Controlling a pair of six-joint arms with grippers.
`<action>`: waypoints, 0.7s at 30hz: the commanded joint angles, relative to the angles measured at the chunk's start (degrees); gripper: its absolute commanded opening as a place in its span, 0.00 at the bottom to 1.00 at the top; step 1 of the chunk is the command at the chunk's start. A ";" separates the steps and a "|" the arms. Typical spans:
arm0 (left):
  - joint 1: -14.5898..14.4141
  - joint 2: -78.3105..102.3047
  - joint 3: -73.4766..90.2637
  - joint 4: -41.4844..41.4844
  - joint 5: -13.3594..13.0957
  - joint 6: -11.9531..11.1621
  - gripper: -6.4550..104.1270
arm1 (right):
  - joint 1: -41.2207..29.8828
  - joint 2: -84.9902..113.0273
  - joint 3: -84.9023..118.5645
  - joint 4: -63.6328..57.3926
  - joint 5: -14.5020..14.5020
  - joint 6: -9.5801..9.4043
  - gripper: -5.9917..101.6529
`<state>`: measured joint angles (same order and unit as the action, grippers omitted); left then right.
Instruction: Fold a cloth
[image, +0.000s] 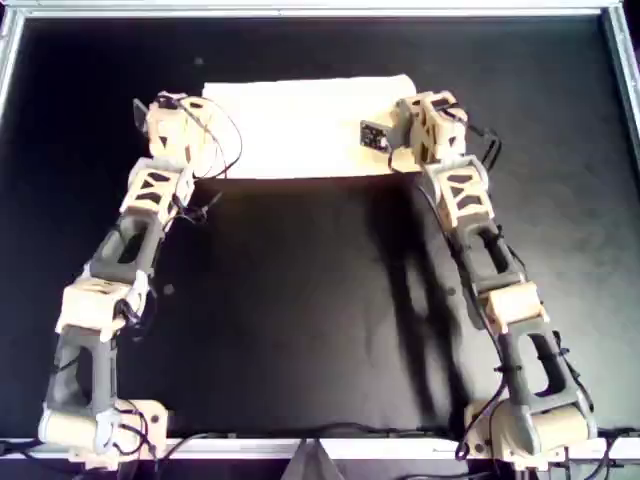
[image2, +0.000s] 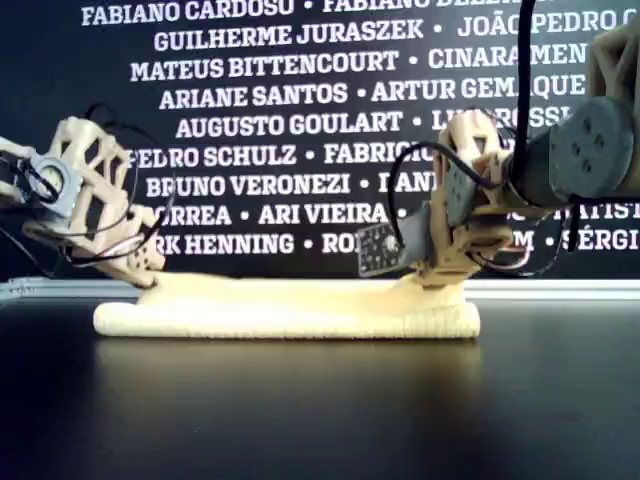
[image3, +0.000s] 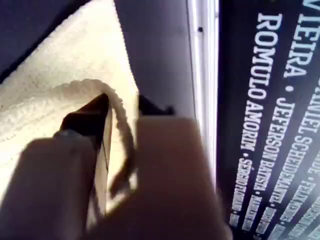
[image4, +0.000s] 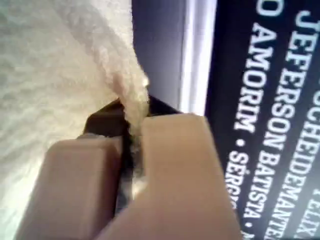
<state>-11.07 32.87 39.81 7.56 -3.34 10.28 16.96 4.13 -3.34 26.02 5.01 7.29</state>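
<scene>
First pincer (image3: 122, 112): jaws closed on a curled edge of the cloth (image3: 55, 95), which runs up between the two fingers. Second pincer (image4: 131, 117): jaws clamped tight on a gathered corner of the cloth (image4: 55, 75), with fabric squeezed into the narrow slot between them. From the wrist views I cannot tell which arm carries which pincer. In the overhead view the cloth (image: 300, 125) lies as a pale rectangle on the black tabletop (image: 300, 300), with one arm at each of its short ends. In the exterior view the cloth (image2: 290, 315) sits as a low flat band, and its surface is pulled slightly upward at each end where a pincer meets it.
</scene>
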 joint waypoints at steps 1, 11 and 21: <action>1.05 1.58 -3.69 -1.41 -0.79 0.26 0.44 | -0.62 1.85 -4.48 -3.08 0.35 -0.44 0.42; 1.49 2.81 -3.34 -1.23 -0.79 0.26 0.66 | -0.70 5.27 -4.48 -2.11 0.26 -0.62 0.77; 0.79 7.73 -1.32 0.97 0.09 0.44 0.66 | -1.05 14.24 -4.39 17.31 -0.62 -0.62 0.79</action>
<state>-11.07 33.40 39.81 8.35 -3.87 10.28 16.44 7.56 -3.34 35.95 4.83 6.86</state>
